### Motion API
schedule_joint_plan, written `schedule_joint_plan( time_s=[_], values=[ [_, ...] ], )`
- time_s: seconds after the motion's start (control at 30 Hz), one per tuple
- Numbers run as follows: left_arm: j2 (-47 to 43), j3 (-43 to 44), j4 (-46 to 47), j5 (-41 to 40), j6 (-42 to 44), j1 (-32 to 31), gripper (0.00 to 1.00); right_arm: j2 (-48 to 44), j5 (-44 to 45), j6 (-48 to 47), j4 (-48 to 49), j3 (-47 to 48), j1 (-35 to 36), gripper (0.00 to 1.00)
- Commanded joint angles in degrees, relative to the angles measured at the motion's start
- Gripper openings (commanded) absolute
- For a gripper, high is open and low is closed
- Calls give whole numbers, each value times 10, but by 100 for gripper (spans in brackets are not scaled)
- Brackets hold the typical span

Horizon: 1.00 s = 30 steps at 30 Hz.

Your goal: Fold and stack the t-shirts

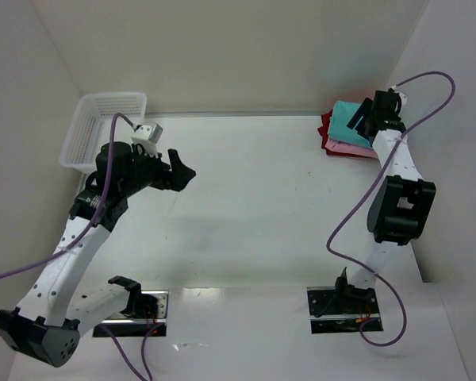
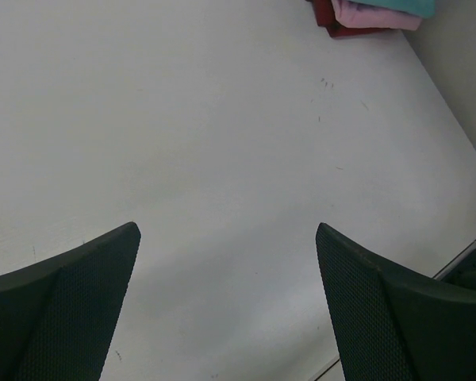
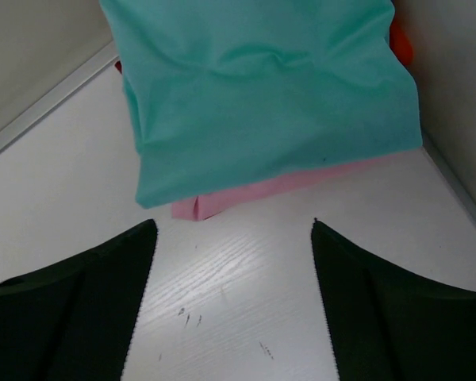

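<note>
Presently the teal t-shirt (image 3: 262, 103) lies folded on top of the stack, with the pink t-shirt (image 3: 246, 194) showing as a strip under its near edge and the red t-shirt (image 2: 333, 24) at the bottom. The stack sits in the table's (image 1: 254, 198) far right corner, against the wall.

My right gripper (image 3: 232, 238) is just short of the stack's near edge, jaws apart with nothing between them, arm stretched along the right wall.

My left gripper (image 2: 226, 238) is well apart from the stack, jaws spread wide over bare tabletop. That arm is bent, with its wrist near the white mesh basket (image 1: 103, 127).
</note>
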Motion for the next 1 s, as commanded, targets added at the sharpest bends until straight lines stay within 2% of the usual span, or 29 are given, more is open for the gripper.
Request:
schedule_joint_plan(
  time_s=[0.0, 0.1, 0.17, 0.2, 0.37, 0.53, 0.67, 0.97],
  values=[
    [27, 23, 41, -15, -16, -2, 99, 46, 22, -6, 39, 54, 4, 75],
    [59, 30, 55, -15, -16, -2, 99, 91, 34, -6, 32, 75, 4, 35],
    [87, 44, 51, -15, -11, -2, 99, 111, 34, 0, 24, 89, 4, 14],
    [95, 47, 49, -19, -11, -2, 99, 117, 34, 0, 20, 91, 4, 8],
    [123, 53, 52, -22, -2, -2, 99, 125, 45, 6, 35, 70, 4, 8],
    [143, 64, 51, -19, 10, -2, 99, 131, 57, 6, 38, 53, 4, 1],
    [150, 64, 46, -16, 18, -2, 99, 137, 44, 16, 29, 25, 4, 0],
    [145, 64, 38, -11, 33, -2, 99, 36, 39, 18, 35, -22, 4, 0]
  ],
)
